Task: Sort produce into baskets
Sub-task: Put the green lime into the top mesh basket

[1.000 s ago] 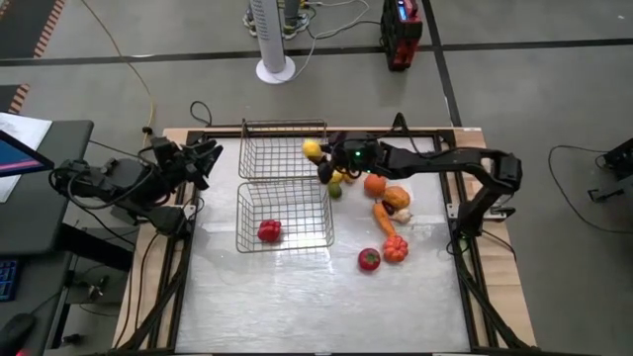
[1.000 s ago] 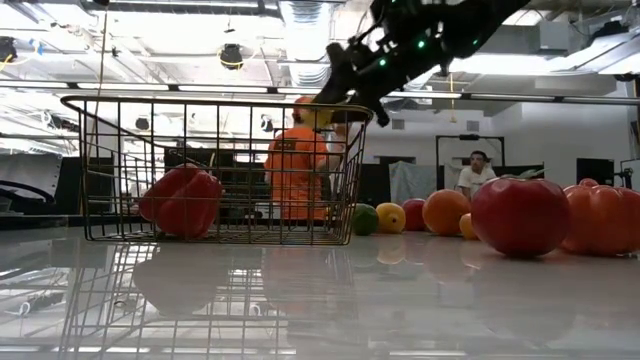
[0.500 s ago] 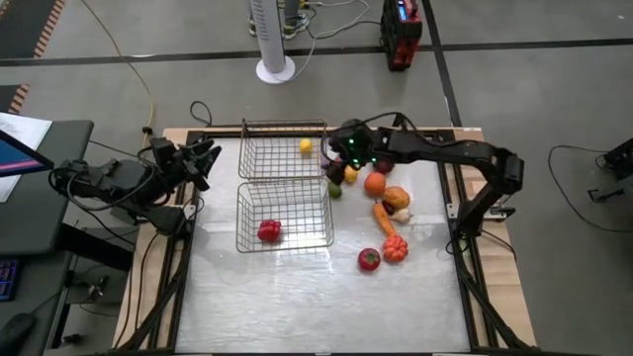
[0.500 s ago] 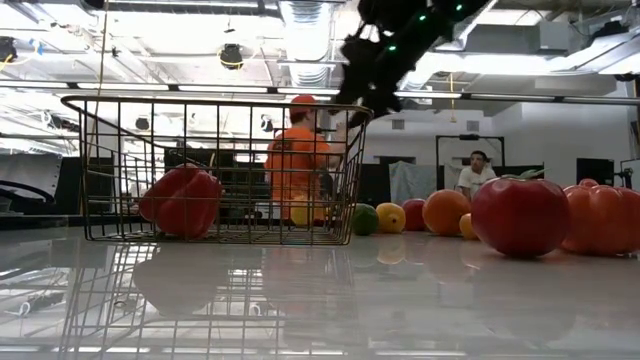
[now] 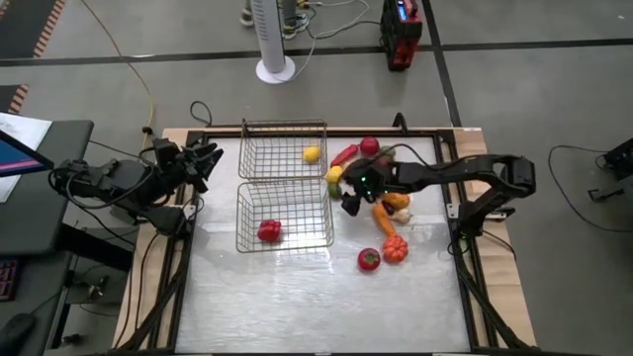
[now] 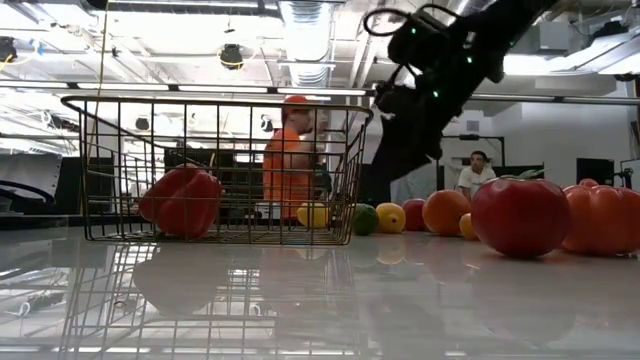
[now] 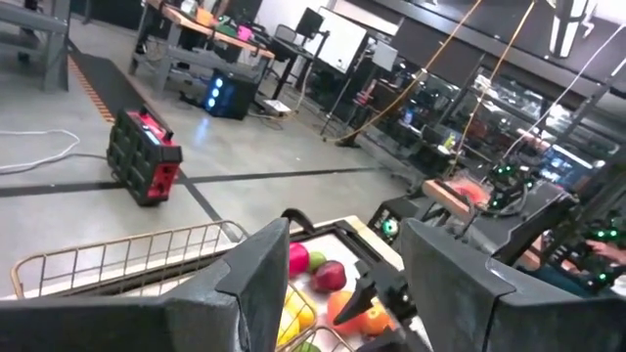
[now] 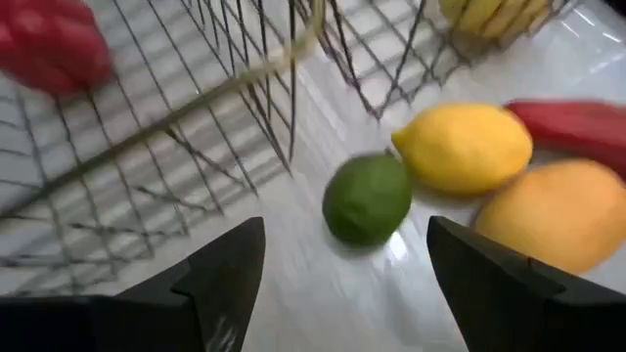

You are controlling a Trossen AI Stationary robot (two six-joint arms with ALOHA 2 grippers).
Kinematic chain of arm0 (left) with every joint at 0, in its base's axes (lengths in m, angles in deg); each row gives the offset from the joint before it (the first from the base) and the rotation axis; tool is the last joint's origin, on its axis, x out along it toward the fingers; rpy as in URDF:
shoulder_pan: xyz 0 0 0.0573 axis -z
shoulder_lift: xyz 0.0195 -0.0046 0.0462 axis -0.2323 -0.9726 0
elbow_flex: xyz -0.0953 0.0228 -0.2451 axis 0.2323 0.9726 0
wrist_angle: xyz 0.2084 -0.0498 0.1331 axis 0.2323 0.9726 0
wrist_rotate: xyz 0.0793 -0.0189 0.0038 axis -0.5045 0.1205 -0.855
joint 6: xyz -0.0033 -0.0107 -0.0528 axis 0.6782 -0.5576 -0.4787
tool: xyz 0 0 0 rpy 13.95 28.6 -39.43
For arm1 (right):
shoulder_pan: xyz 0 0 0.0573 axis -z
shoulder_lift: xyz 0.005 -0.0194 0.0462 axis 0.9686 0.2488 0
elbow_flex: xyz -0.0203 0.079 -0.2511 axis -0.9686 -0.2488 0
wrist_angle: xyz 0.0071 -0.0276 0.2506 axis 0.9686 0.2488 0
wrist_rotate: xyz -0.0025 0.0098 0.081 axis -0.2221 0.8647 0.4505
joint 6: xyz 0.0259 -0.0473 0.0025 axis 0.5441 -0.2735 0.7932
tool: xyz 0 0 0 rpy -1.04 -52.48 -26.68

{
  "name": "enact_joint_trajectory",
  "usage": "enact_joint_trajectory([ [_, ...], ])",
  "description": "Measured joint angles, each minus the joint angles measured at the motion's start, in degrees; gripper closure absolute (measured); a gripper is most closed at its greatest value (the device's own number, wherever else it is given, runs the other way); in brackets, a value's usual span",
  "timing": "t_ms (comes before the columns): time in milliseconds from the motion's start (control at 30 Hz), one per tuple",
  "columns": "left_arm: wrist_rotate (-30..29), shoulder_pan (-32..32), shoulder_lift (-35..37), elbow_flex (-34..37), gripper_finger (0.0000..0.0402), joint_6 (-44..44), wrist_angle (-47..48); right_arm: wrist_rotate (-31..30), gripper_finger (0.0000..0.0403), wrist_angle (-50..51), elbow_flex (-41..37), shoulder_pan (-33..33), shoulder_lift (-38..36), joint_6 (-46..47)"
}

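Observation:
Two wire-mesh baskets stand side by side: the far basket (image 5: pixel 284 148) holds a yellow fruit (image 5: pixel 312 154), and the near basket (image 5: pixel 284 215) holds a red pepper (image 5: pixel 268 231). My right gripper (image 5: pixel 348 204) is open and empty, just right of the near basket, above a green lime (image 8: pixel 368 198) and a yellow lemon (image 8: pixel 462 147). An orange fruit (image 8: pixel 553 215) and a red chili (image 8: pixel 577 122) lie beside them on the table. My left gripper (image 5: pixel 203 158) is open and empty at the table's left edge.
More produce lies on the table right of the baskets: a red apple (image 5: pixel 369 146), a carrot (image 5: pixel 384 218), a tomato (image 5: pixel 368 259) and an orange pumpkin (image 5: pixel 396 247). The near half of the table (image 5: pixel 316 307) is bare. People show in the room behind (image 6: pixel 478 170).
My right gripper held a yellow fruit over the far basket, opened and let it go; the fruit fell and now lies in that basket. The gripper then went right, toward the table's near edge and down, to the produce beside the near basket.

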Motion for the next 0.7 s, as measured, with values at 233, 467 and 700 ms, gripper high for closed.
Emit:
enact_joint_trajectory([
  [233,-0.13,0.0,-0.01,0.0,0.0219,0.18,0.58,-0.79,0.0092,-8.66,-2.98,1.65,2.5,-1.37],
  [467,0.38,0.0,-0.08,0.0,0.0219,0.24,1.4,2.37,0.0092,-16.55,-2.4,2.16,10.12,-3.87],
  [700,0.42,0.0,-0.26,0.02,0.0219,0.25,3.34,2.4,0.011,-16.46,-1.87,1.62,15.12,0.3],
])
